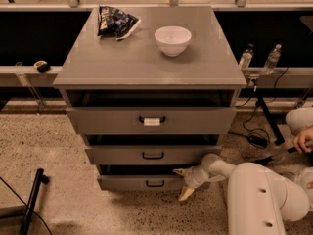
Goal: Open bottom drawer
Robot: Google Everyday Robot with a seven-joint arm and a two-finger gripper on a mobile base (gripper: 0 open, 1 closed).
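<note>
The bottom drawer [132, 182] is the lowest grey front of the cabinet, with a small black bar handle [155, 183]. A dark gap shows above it. My gripper [183, 182] is at the drawer's right end, to the right of the handle. One finger [179, 171] sits at the drawer's top edge and the other [186, 194] points down toward the floor, so the fingers are spread apart and hold nothing. My white arm [259, 195] reaches in from the lower right.
The middle drawer [152, 154] and the top drawer [151, 120] with a white tag sit above. A white bowl [172, 39] and a snack bag [115, 21] lie on the cabinet top. Two bottles [258, 58] stand at right. A black stand [33, 197] is on the floor at left.
</note>
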